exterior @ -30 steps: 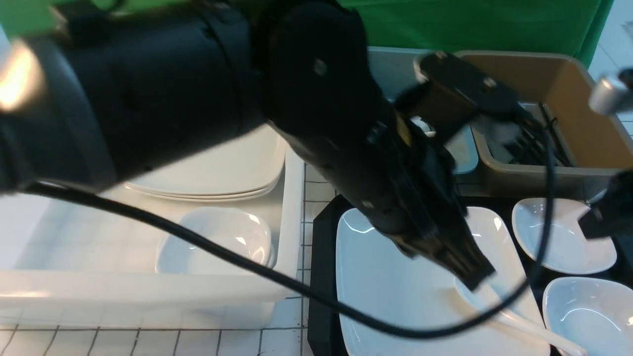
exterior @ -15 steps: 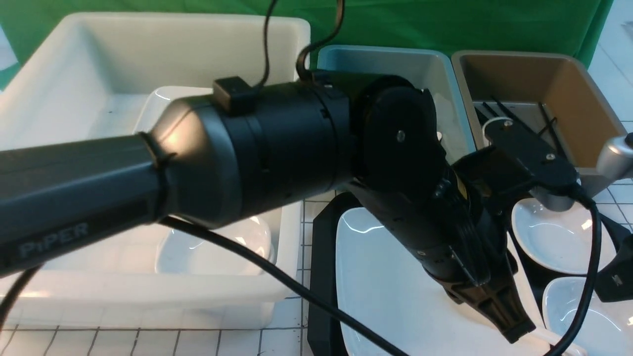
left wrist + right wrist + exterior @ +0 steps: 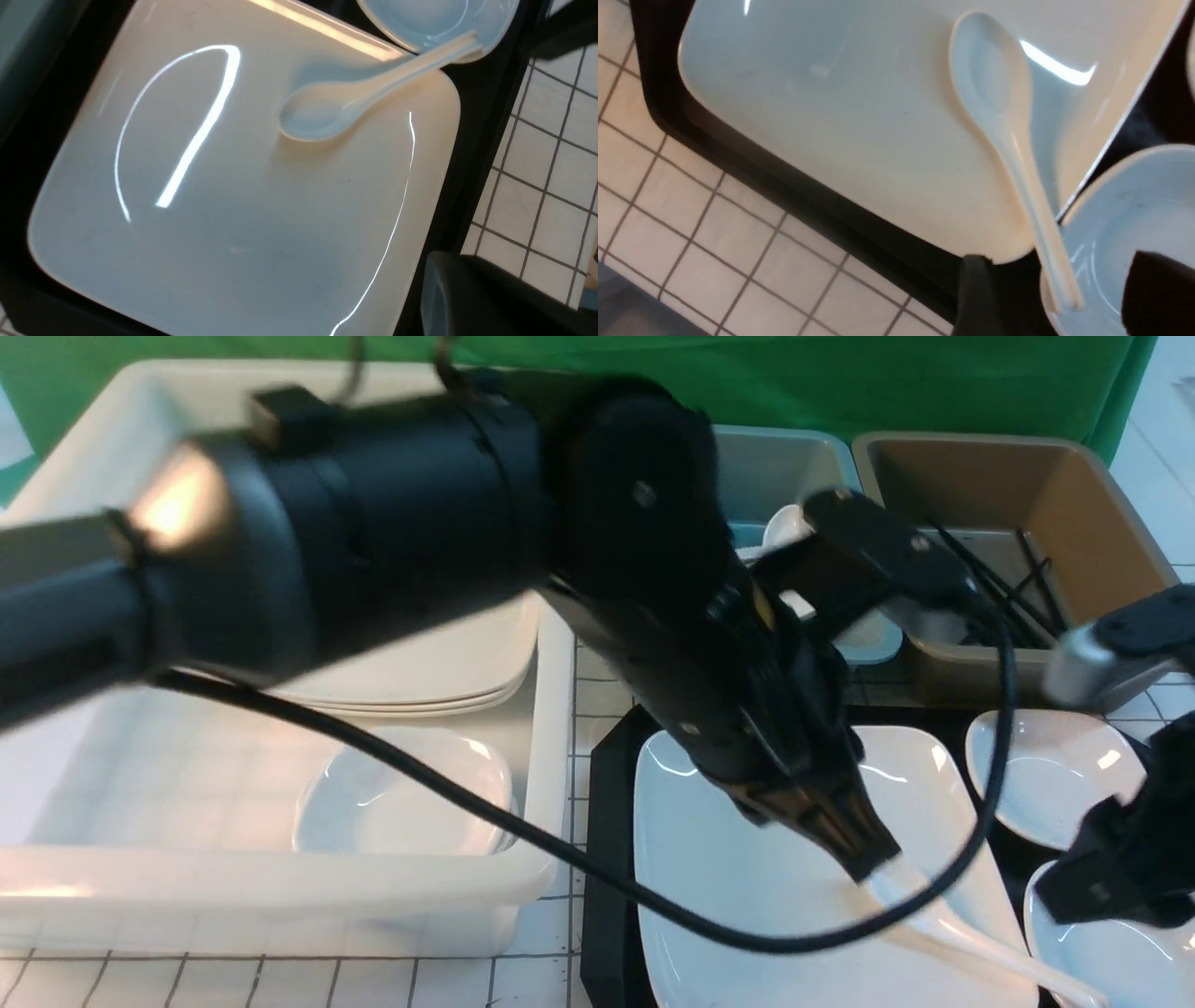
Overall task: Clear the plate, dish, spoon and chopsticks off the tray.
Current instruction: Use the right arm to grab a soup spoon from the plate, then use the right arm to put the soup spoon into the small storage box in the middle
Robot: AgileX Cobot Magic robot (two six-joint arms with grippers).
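Note:
The large white plate (image 3: pixel 728 896) lies on the black tray (image 3: pixel 607 821). The white spoon (image 3: pixel 943 924) rests with its bowl on the plate and its handle end on the rim of the near small dish (image 3: pixel 1120 952). A second dish (image 3: pixel 1055 775) sits behind it. My left gripper (image 3: pixel 868 868) hangs shut and empty high above the spoon's bowl (image 3: pixel 313 116). My right gripper (image 3: pixel 1064 294) is open, with one finger on each side of the spoon's handle end (image 3: pixel 1057 289) above the dish (image 3: pixel 1134 196). Black chopsticks (image 3: pixel 1008 597) lie in the brown bin.
At the left stands a white tub (image 3: pixel 551 728) holding stacked plates (image 3: pixel 420 663) and a bowl (image 3: pixel 401 793). A blue bin (image 3: pixel 794 457) and the brown bin (image 3: pixel 1074 495) stand behind the tray. The left arm's cable (image 3: pixel 747 933) loops over the plate.
My left gripper has drawn back from the plate's near right corner to the spoon's bowl. My right gripper has come down over the near dish and opened.

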